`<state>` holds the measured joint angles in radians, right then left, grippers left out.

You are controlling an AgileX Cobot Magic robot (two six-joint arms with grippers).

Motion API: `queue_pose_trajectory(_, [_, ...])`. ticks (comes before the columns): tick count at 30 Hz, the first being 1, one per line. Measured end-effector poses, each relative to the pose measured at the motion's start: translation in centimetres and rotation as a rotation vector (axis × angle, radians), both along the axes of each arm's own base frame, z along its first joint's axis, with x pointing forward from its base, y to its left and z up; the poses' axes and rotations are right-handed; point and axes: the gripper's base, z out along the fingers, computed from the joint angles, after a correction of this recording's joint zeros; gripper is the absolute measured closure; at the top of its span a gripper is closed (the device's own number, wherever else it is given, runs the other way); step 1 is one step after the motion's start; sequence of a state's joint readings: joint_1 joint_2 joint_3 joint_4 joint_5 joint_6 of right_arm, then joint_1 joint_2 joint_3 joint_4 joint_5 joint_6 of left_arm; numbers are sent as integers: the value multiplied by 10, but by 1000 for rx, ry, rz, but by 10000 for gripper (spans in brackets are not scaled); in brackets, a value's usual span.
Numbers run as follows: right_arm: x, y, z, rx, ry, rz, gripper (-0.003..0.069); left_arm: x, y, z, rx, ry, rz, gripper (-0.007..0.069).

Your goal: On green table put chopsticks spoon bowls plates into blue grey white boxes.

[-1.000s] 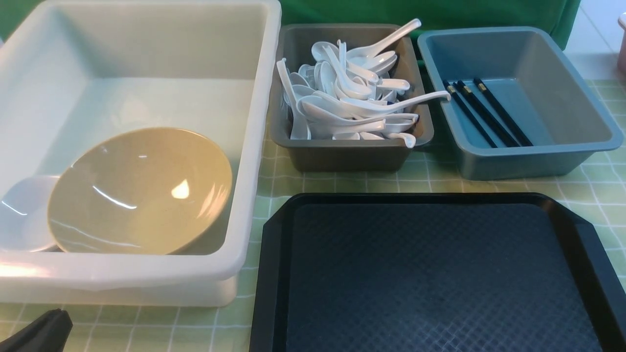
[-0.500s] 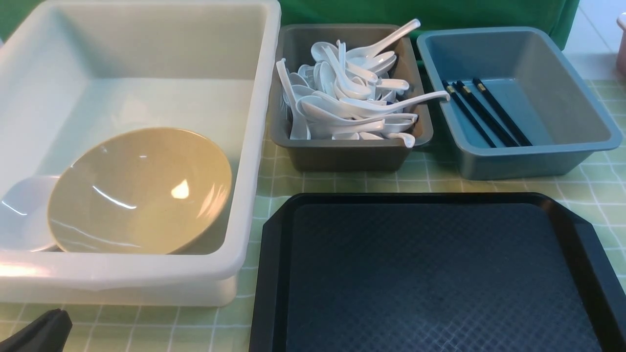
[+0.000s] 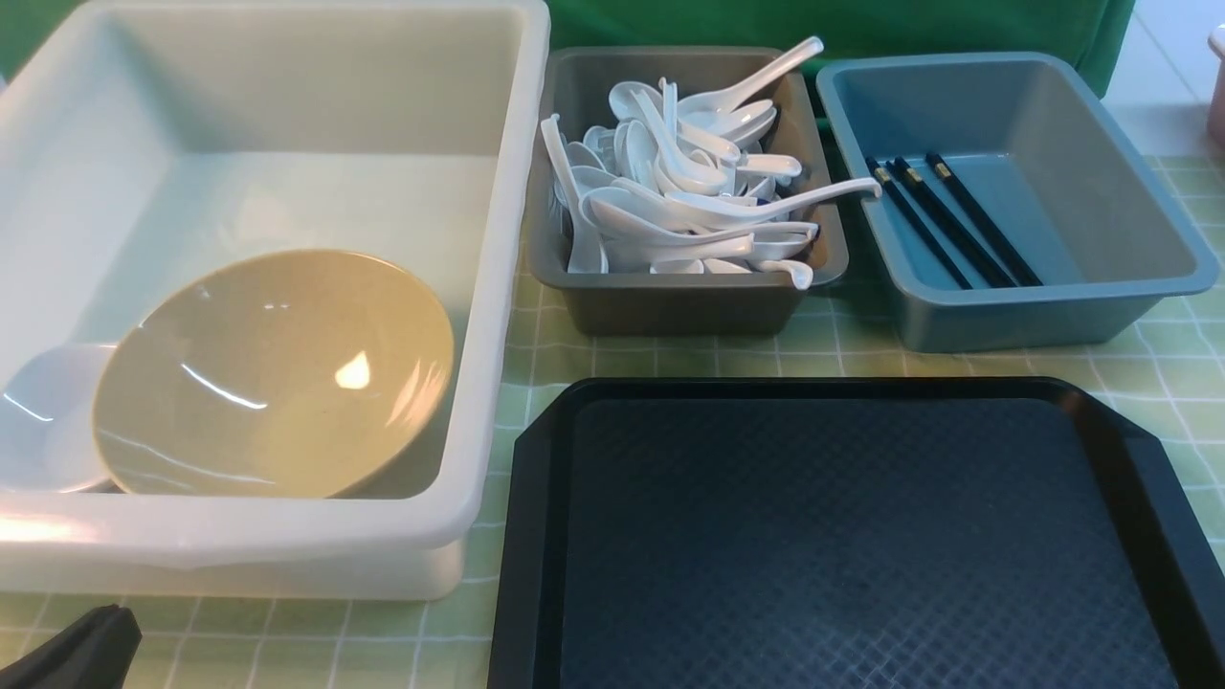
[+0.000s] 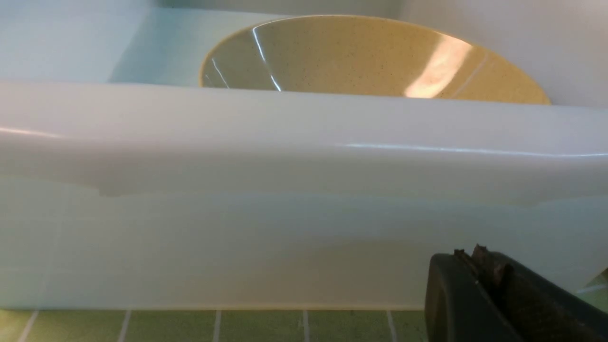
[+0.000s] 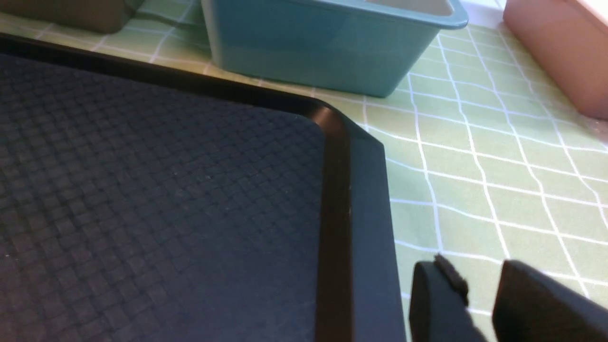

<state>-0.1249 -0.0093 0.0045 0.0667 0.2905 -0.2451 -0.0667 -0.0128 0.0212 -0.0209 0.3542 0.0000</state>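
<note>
resting low beside the white tub (image 3: 498, 287): left gripper (image 4: 479, 266) pressed together, empty; right gripper (image 5: 479, 285) slightly parted, holding nothing.

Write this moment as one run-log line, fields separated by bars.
tray bare | bowl in white box | left gripper shut | right gripper open, holding nothing

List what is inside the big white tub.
The white tub holds the khaki bowl, tilted, and a white dish beside it, partly covered by the bowl. Whatever lies beneath the bowl is hidden.
</note>
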Motion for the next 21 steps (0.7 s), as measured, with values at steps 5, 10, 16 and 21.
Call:
queue_pose_trajectory(5, [0, 0, 0, 0, -1, 0, 462, 0, 0, 0, 0, 0, 0, 626])
queue_pose_trajectory(10, [0, 0, 0, 1, -3, -1, 456, 0, 0, 0, 0, 0, 0, 626])
queue_pose_trajectory(16, [0, 0, 0, 3, -4, -2, 453, 0, 0, 0, 0, 0, 1, 626])
queue_pose_trajectory(21, [0, 0, 0, 3, -6, -2, 447, 0, 0, 0, 0, 0, 4, 626])
